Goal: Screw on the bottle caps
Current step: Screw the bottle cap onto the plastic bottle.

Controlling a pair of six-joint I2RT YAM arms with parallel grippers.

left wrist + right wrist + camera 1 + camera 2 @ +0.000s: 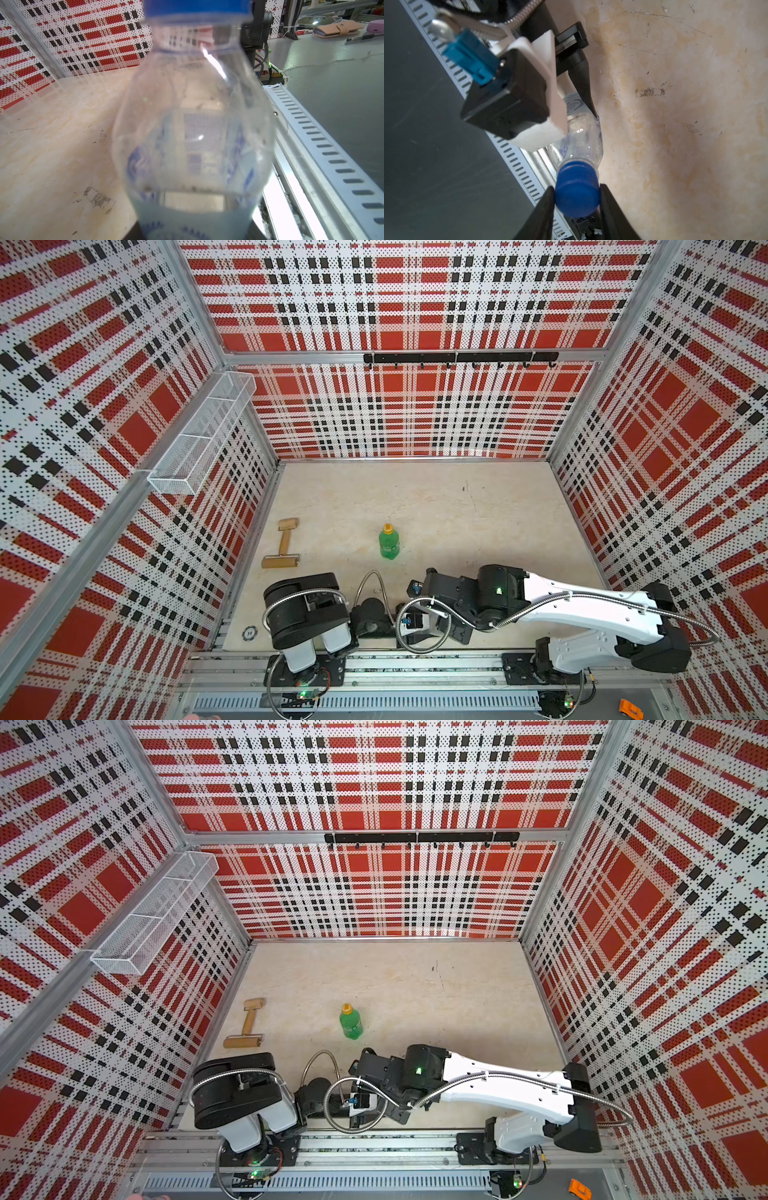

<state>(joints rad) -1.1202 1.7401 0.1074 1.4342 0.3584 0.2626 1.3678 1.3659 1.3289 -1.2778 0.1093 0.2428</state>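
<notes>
The clear bottle fills the left wrist view, and my left gripper is shut on its lower body, with dark fingers showing at both sides. The blue cap sits on the bottle's neck. My right gripper is shut on this cap, one finger pressed against each side. A finger of the left gripper lies along the bottle's label. In both top views the two wrists meet near the table's front edge and hide this bottle. The green bottle stands upright mid-table with the yellow cap on it.
A wooden roller tool lies at the left of the table. A dark chip marked 10 sits at the front left corner. A slotted cable duct and metal rail run along the front. A wire basket hangs on the left wall.
</notes>
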